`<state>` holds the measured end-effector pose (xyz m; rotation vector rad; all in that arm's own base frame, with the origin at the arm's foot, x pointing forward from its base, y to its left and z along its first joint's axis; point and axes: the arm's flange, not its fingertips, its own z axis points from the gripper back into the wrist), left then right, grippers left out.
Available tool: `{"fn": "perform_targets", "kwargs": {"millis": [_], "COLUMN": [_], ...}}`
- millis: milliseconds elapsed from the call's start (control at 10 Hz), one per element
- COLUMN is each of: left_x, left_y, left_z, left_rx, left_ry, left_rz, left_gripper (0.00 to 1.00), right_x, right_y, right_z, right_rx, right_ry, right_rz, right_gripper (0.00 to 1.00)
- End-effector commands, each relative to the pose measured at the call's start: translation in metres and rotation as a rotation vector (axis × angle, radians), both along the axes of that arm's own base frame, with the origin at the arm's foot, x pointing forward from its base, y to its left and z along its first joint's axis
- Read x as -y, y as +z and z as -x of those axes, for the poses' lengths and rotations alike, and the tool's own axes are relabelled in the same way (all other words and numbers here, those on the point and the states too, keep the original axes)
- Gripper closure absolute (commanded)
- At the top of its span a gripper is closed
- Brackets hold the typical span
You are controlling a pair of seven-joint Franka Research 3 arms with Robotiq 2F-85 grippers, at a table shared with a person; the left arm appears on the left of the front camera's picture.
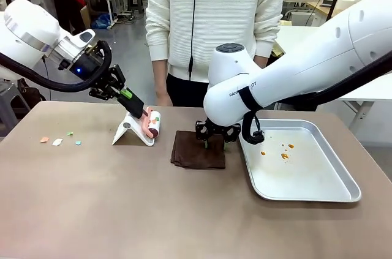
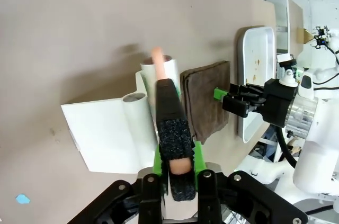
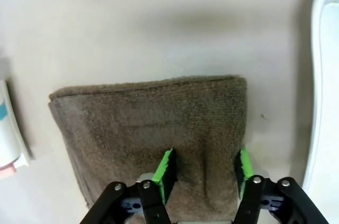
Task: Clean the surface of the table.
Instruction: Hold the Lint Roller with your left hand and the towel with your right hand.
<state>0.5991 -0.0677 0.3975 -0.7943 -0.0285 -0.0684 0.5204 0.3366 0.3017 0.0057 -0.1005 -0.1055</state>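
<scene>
The greyish-brown table (image 1: 122, 210) carries a few small coloured scraps (image 1: 57, 142) at its left. My left gripper (image 1: 139, 109) (image 2: 172, 144) is shut on the pink handle (image 2: 157, 55) of a lint roller (image 1: 154, 123), whose white roll (image 2: 168, 69) rests on a white stand (image 1: 130, 131) (image 2: 103, 128). A folded brown cloth (image 1: 196, 152) (image 3: 143, 123) (image 2: 204, 99) lies mid-table. My right gripper (image 1: 214, 141) (image 3: 204, 173) presses down on the cloth's right end. Its green pads (image 3: 166, 173) are half closed with the cloth lying flat between them.
A silver metal tray (image 1: 334, 176) (image 2: 249, 38) with orange stains (image 1: 283, 155) lies right of the cloth, close to my right gripper. A person in a white sweater (image 1: 214, 20) stands at the far edge. The near half of the table is bare.
</scene>
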Motion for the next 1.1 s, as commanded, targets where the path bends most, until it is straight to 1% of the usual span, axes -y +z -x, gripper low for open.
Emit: {"fn": "perform_targets", "kwargs": {"millis": [0, 100, 200, 900, 1000], "left_x": [0.0012, 0.0015, 0.0019, 0.0031, 0.0018], "left_y": [0.0021, 0.0023, 0.0024, 0.0051, 0.0082], "left_z": [0.0040, 0.0043, 0.0048, 0.0063, 0.0086], "left_rx": [0.001, 0.005, 0.006, 0.016, 0.022], "left_ry": [0.010, 0.011, 0.012, 0.021, 0.017], "left_rz": [-0.014, -0.014, -0.014, 0.015, 0.038], "left_gripper": [1.00, 1.00, 1.00, 1.00, 1.00], "right_x": [0.0019, 0.0021, 0.0023, 0.0043, 0.0079], "right_y": [-0.0087, -0.0094, -0.0094, -0.0094, -0.0042], "right_z": [-0.0024, -0.0026, -0.0025, -0.0046, -0.0043], "right_rx": [-0.009, -0.011, -0.011, -0.013, -0.027], "right_ry": [0.000, -0.002, -0.001, -0.012, -0.009], "right_rz": [0.001, 0.004, 0.003, -0.007, -0.058], "right_gripper": [1.00, 0.97, 1.00, 1.00, 1.00]}}
